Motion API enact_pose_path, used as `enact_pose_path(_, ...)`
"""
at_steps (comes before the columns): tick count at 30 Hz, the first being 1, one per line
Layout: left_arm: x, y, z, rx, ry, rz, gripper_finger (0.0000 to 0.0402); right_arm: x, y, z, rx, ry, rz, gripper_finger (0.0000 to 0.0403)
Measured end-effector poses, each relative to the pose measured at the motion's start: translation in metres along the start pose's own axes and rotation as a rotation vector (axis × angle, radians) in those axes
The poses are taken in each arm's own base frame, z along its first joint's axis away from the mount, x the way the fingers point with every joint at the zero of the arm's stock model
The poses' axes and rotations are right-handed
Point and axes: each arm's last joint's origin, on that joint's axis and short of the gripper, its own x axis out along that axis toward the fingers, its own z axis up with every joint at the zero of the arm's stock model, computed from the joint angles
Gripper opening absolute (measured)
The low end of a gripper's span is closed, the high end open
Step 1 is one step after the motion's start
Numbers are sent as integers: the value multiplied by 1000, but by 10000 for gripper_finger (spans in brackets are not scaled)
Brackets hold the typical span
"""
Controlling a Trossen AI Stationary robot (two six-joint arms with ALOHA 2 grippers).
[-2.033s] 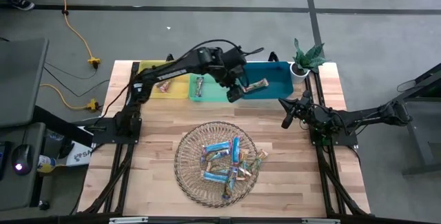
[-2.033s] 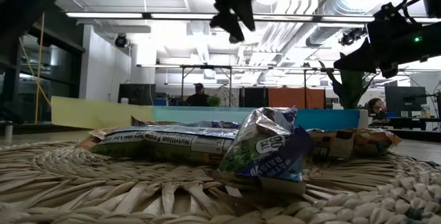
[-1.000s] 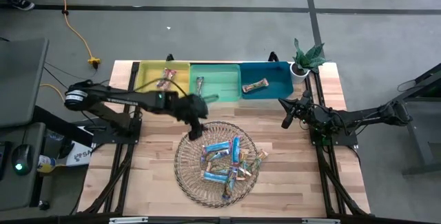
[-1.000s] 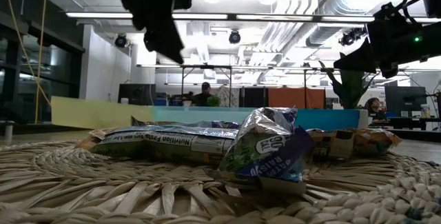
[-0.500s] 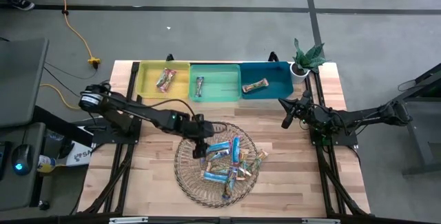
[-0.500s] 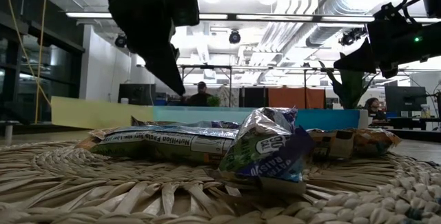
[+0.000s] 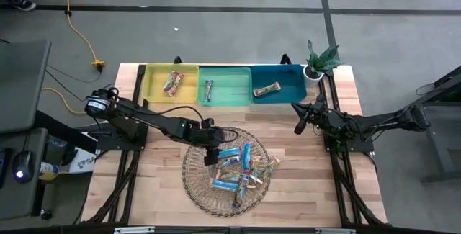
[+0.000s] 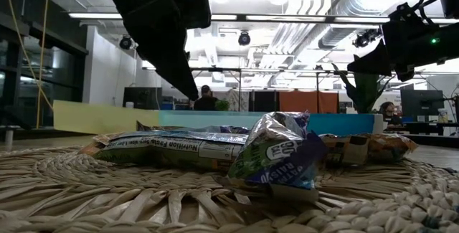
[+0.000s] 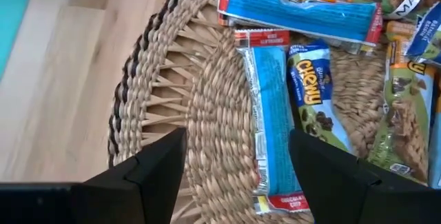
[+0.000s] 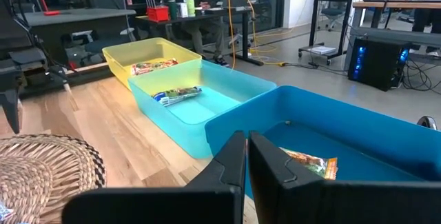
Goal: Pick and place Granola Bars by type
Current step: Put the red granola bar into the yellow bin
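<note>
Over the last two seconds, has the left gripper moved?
Yes. The left gripper has swung from above the teal rectangular bin toward the table's near side, and now hangs open over the round woven wicker plate near its left rim.

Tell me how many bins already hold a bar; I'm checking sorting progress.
3. The yellow bin holds two bars, the green bin one bar, and the teal bin one bar. None appears hidden.
</note>
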Motion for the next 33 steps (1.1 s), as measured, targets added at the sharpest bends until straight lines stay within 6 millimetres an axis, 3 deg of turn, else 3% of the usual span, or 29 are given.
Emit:
enact_pose_path(9,25,-16,-4,78,73,15,250,0,0,-1,-4,5,0,0)
enact_pose_path(14,32,-19,1,78,79,-1,250,1,0,-2,-13,15,-1,0)
enact_pose_path(22,48,-21,-10,89,153,-18,250,1,1,-2,-12,14,-1,0)
enact_pose_path(33,53,-22,-12,82,168,-35,250,1,1,-2,-16,17,-2,0)
